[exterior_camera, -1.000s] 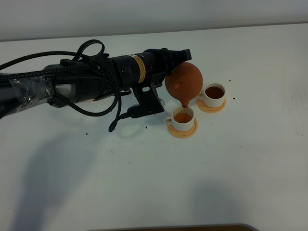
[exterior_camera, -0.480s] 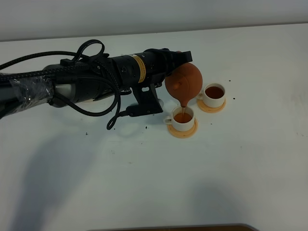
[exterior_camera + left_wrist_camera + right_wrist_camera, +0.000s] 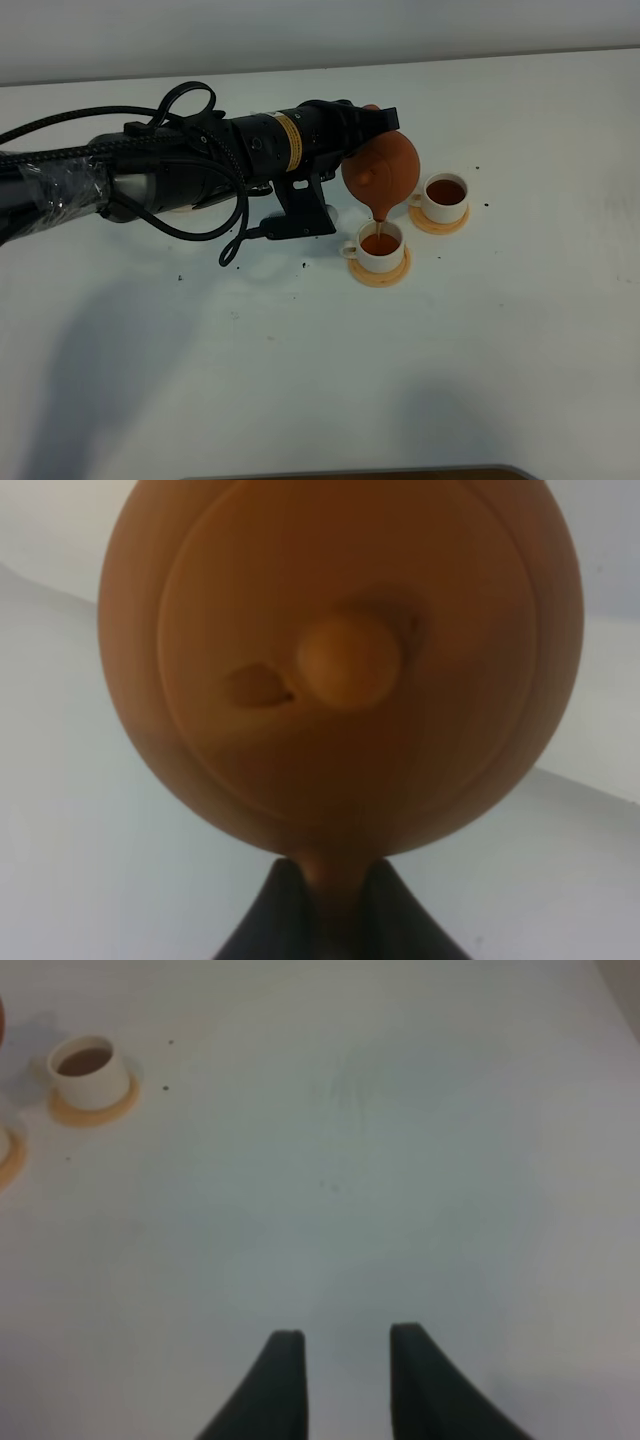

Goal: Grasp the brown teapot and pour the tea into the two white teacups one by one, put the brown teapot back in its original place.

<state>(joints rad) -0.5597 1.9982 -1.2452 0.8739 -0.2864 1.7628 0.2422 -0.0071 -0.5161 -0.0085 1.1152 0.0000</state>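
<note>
Barely a shift since a second ago: the left arm (image 3: 180,170) has held its place in the high view and the pot has stayed with it. Across the white table (image 3: 500,350) that arm lies stretched out long. Its left gripper (image 3: 378,117) is clamped tight on the loop handle of the brown teapot (image 3: 382,168), and the wrist view shows the dark fingers (image 3: 262,920) pinching that handle from both sides. The right gripper (image 3: 345,1360) hangs well apart over bare table, jaws parted with nothing between them, so the left arm is plainly the one doing the job. The teapot is up in the air and tipped right over. Its handle-to-spout line runs down from the claw, with the spout at the low end, directly above the nearer teacup (image 3: 380,246). The farther teacup (image 3: 445,193), just beside the pot, already holds dark tea, and the nearer one looks well filled too. Each cup sits on its own orange coaster (image 3: 382,276), and the other coaster (image 3: 440,225) peeks out under the far cup. A thin stream of tea (image 3: 378,222) joins spout to cup. Smallest of all, the lid knob (image 3: 350,663) faces the left wrist camera, lid in place. Next call, I'd judge: roll upright, then carry it back toward the left.
</note>
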